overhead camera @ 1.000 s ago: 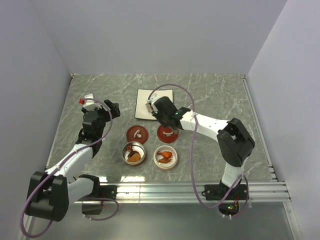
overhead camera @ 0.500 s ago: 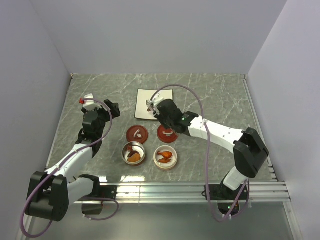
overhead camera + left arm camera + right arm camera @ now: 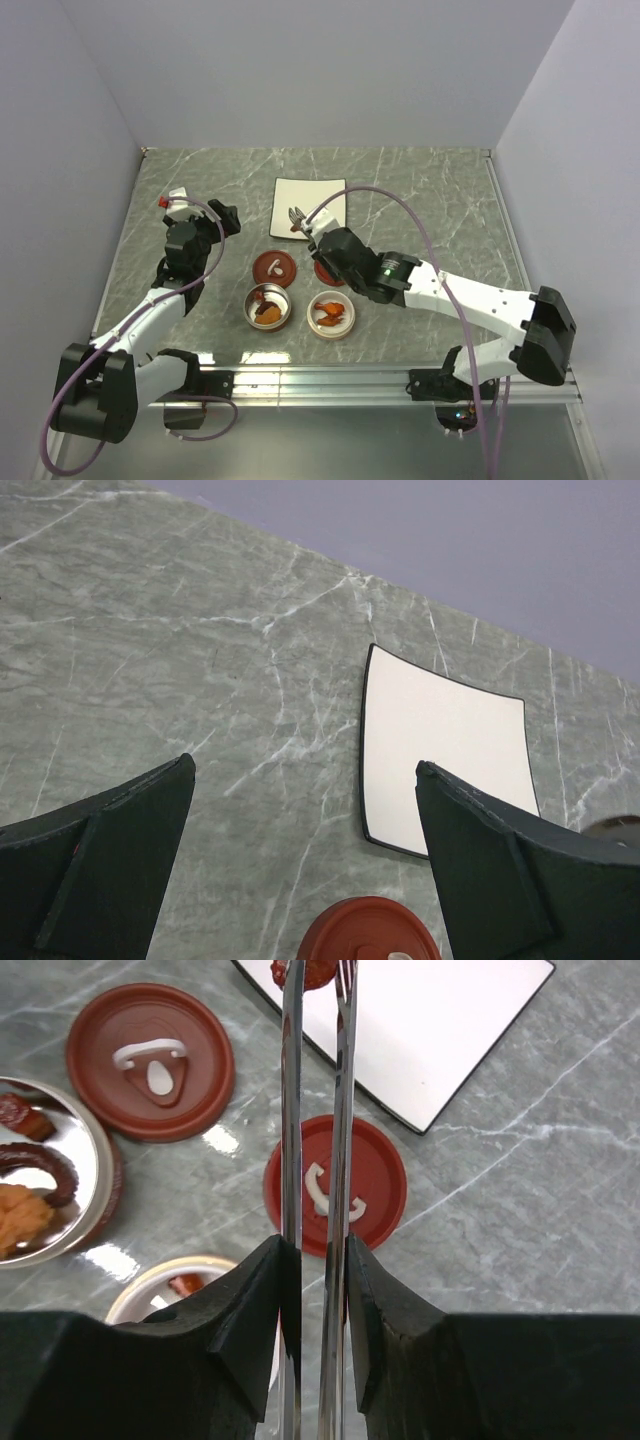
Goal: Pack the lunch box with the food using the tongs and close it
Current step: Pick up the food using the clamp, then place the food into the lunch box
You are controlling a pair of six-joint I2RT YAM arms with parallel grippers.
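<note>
Right gripper (image 3: 315,1260): closed narrow on the tongs (image 3: 292,1110), their arms squeezed nearly together.
Food: red morsel (image 3: 305,972) pinched at the tips over the white plate (image 3: 440,1030); other pieces lying in the lunch box tins (image 3: 248,305).
Carry: hold an even squeeze, pass above the red lids (image 3: 335,1185), travel level.
Release: ease off only when low inside a tin's rim.
Left gripper (image 3: 303,770): spread wide, holding nothing, above the surface (image 3: 150,630).
</note>
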